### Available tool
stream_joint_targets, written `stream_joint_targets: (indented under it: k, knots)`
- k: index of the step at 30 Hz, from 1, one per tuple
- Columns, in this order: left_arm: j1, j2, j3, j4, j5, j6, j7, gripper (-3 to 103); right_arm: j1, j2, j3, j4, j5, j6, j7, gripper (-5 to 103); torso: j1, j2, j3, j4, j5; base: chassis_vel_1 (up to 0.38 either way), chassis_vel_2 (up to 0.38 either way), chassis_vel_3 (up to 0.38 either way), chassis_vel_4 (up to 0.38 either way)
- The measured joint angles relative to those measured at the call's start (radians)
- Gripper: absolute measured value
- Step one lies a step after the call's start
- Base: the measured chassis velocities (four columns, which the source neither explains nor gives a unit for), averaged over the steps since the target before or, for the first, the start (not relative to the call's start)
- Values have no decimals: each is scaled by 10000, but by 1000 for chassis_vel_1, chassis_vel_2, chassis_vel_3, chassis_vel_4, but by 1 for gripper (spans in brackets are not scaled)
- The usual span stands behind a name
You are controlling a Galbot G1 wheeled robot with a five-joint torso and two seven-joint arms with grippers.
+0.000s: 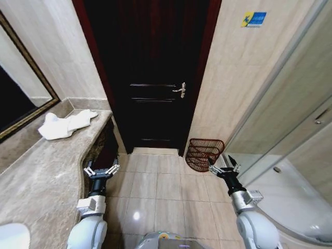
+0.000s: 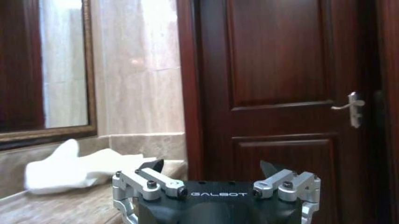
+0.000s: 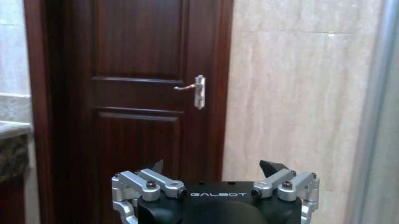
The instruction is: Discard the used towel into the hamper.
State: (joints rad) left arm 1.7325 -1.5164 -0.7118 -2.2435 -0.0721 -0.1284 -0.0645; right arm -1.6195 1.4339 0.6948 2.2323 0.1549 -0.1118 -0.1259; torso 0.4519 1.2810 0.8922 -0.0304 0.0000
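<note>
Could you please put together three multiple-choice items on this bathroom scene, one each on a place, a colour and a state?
1. Where does the white towel lie?
A. on the stone countertop, below the mirror
B. inside the hamper
C. on the floor tiles

2. What colour is the hamper?
A. white
B. reddish-brown
C. blue

3. What state is the left gripper in?
A. shut on the towel
B. open and empty
C. shut on the door handle

Answers:
1. A, the towel rests crumpled on the countertop near its far end, by the wall.
2. B, the wire hamper on the floor beside the dark door is reddish-brown.
3. B, its fingers stand apart with nothing between them, and the right gripper, near the hamper, is likewise open.
</note>
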Motion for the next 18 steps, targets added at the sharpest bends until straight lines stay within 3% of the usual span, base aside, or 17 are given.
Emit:
stream_joint_targets:
  k: [18]
  knots:
    - [35,-15,-27,267,-76,-740,-80,100,-44,17,17,-25,10,284,-337,100,-1,2,-1,4,0,85,108,110,87]
